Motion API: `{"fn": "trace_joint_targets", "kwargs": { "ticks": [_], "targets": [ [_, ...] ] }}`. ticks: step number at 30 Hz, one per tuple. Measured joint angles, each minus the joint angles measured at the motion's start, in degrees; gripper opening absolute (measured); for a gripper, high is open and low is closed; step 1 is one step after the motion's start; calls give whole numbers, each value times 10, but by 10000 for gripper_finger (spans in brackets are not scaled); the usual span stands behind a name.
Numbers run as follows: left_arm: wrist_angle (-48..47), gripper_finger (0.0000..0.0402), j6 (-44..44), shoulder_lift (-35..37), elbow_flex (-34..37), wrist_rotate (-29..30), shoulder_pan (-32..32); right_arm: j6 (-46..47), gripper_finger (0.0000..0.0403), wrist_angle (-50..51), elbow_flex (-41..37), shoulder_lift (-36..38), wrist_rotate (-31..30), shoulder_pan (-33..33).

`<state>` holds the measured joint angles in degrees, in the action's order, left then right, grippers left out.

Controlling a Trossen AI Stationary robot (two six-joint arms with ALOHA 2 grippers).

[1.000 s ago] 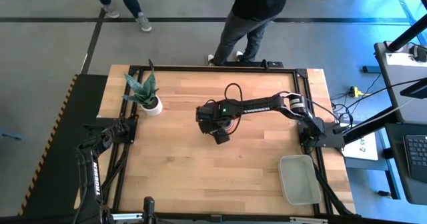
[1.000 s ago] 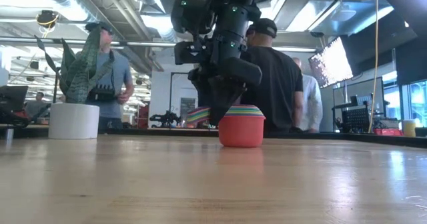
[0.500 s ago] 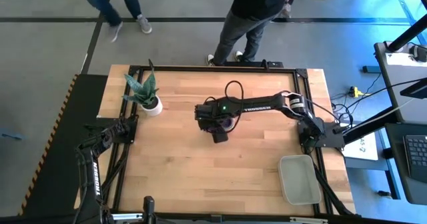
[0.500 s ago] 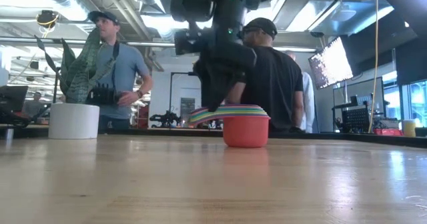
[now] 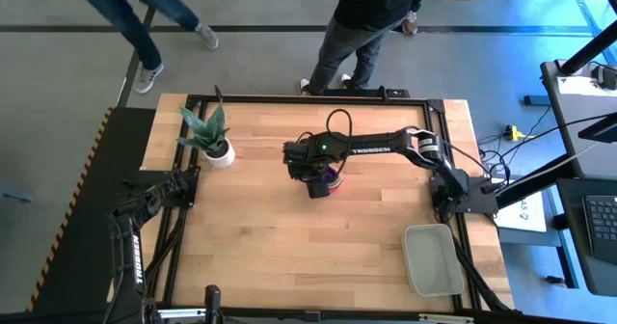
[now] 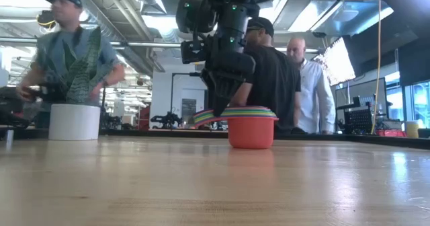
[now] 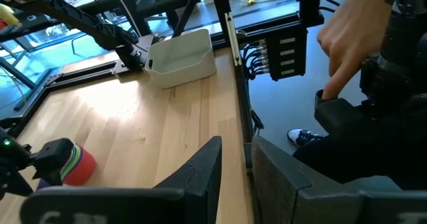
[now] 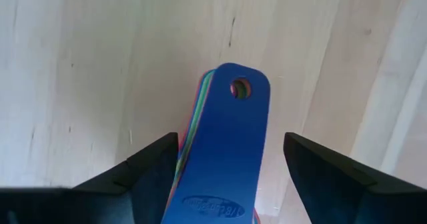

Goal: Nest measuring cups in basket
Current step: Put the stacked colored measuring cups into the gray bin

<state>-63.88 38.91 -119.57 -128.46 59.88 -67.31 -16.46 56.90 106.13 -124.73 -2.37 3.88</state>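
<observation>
The nested stack of measuring cups sat mid-table, red cup outermost, handles fanned together. The right gripper hung over those handles, its fingers spread either side of the blue handle, not yet clamped. A sound grasp would pinch all handles squarely and lift level. The left gripper waited slack at the table's edge; the basket lay well apart.

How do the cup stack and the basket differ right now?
The cup stack is small, round and many-coloured, red outermost; the basket is far larger, rectangular and greyish-white. The stack sits mid-table with the right gripper at its handles, fingers apart either side; the basket lies untouched and empty at the table's near right corner. Both rest on the table.
</observation>
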Motion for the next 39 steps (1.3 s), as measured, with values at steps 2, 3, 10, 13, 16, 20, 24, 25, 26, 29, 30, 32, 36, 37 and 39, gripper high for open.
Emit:
{"fn": "trace_joint_targets", "kwargs": {
  "ticks": [2,3,10,13,16,20,24,25,26,29,30,32,36,37,39],
  "targets": [
    [0,76,0,0,0,0,0,7,275,0,0,0,7,0],
    [0,76,0,0,0,0,0,13,275,1,0,0,11,1],
    [-2,76,0,0,0,0,0,58,275,18,0,0,26,1],
    [-2,76,0,0,0,0,0,73,275,18,-1,0,25,3],
    [-2,76,0,0,0,0,-2,90,275,16,-2,-2,26,7],
    [-2,76,5,0,0,-1,-6,91,275,24,-4,-22,26,12],
    [-2,76,9,0,0,2,-10,83,275,25,-4,-40,26,11],
    [-2,76,10,0,0,4,-11,78,275,25,-4,-41,25,11],
    [-2,76,11,0,0,6,-12,73,275,25,-4,-41,26,11],
    [-2,76,12,0,0,7,-12,70,275,14,-4,-39,24,11],
    [-3,76,12,0,0,7,-12,70,275,18,-4,-39,23,12],
    [-6,76,12,0,0,7,-12,70,275,24,-4,-37,23,14],
    [-10,76,13,0,0,7,-11,70,275,25,-2,-35,22,17],
    [-11,76,13,0,0,7,-11,70,275,24,-2,-35,22,17],
    [-11,76,15,0,0,7,-11,70,275,24,-2,-35,22,17]
  ]
}}
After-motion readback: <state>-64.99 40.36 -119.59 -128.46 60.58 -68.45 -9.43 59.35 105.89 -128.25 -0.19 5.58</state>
